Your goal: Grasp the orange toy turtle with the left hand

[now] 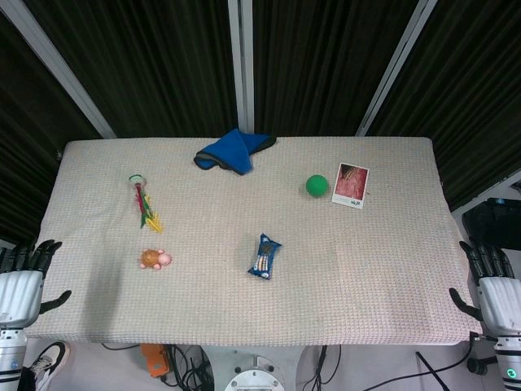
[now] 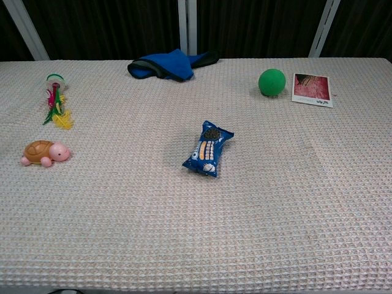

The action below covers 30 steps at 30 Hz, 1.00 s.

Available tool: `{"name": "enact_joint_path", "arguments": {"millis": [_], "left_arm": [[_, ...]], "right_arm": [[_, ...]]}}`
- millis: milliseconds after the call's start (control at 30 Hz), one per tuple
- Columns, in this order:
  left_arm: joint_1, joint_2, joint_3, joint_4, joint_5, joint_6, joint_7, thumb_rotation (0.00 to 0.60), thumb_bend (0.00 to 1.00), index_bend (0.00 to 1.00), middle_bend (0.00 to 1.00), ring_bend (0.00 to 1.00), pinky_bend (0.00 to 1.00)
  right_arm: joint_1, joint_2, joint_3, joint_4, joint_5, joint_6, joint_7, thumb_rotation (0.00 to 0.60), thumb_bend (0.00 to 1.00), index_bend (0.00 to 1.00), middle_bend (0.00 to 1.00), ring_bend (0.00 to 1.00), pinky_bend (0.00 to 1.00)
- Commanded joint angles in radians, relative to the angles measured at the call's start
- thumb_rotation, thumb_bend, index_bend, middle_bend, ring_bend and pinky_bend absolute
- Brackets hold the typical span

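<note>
Head view shows us that nothing of the task is done: our left hand [image 1: 23, 281] waits off the table's [image 1: 366, 285] near-left corner, fingers spread and holding nothing, while the turtle [image 1: 154, 259] lies untouched on the cloth about level with its fingers and to its inner side, so reach, descent and grasp all remain. Our right hand [image 1: 488, 281] rests likewise open at the opposite corner. Chest view shows neither hand, but gives us the turtle [image 2: 44, 152] closer: upright on its belly, head toward the snack bag [image 2: 208, 149].
</note>
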<state>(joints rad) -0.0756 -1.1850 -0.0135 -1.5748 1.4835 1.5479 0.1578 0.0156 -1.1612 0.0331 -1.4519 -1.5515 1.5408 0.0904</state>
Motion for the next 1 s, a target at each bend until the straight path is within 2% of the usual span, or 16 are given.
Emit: {"name": "enact_joint_path", "arguments": {"millis": [33,133,233,333,467,667,1000], "left_arm": [[0.002,0.000,0.003,-0.008,0.007,-0.001,0.008,0.600,0.09,0.15,0.12,0.00,0.09],[-0.001,0.001,0.009,-0.024,0.027,-0.006,-0.003,0.600,0.09,0.15,0.12,0.01,0.10],[-0.015,-0.001,0.003,-0.034,0.053,-0.009,-0.024,0.600,0.09,0.17,0.15,0.05,0.19],[-0.041,-0.012,-0.006,-0.043,0.054,-0.046,-0.004,0.600,0.11,0.24,0.22,0.10,0.28],[-0.093,-0.037,-0.013,-0.078,0.028,-0.146,0.060,0.600,0.11,0.30,0.25,0.13,0.30],[-0.187,-0.145,-0.053,-0.054,-0.036,-0.286,0.108,0.600,0.12,0.32,0.28,0.15,0.34],[-0.269,-0.244,-0.097,0.035,-0.135,-0.393,0.131,0.600,0.16,0.32,0.34,0.21,0.39]], "right_arm": [[-0.003,0.001,-0.003,0.002,-0.004,0.003,0.006,0.600,0.21,0.00,0.00,0.00,0.00],[-0.006,0.006,-0.006,0.004,-0.007,0.007,0.018,0.600,0.20,0.00,0.00,0.00,0.00],[-0.009,0.012,-0.004,0.007,-0.007,0.014,0.030,0.600,0.15,0.00,0.00,0.00,0.00],[-0.013,0.016,0.000,0.008,-0.005,0.025,0.040,0.600,0.15,0.00,0.00,0.00,0.00],[-0.017,0.024,0.002,0.005,0.002,0.025,0.042,0.600,0.15,0.00,0.00,0.00,0.00],[-0.015,0.037,0.003,-0.002,-0.004,0.027,0.037,0.600,0.15,0.00,0.00,0.00,0.00],[-0.008,0.041,0.004,0.003,0.004,0.006,0.041,0.600,0.15,0.00,0.00,0.00,0.00]]}}
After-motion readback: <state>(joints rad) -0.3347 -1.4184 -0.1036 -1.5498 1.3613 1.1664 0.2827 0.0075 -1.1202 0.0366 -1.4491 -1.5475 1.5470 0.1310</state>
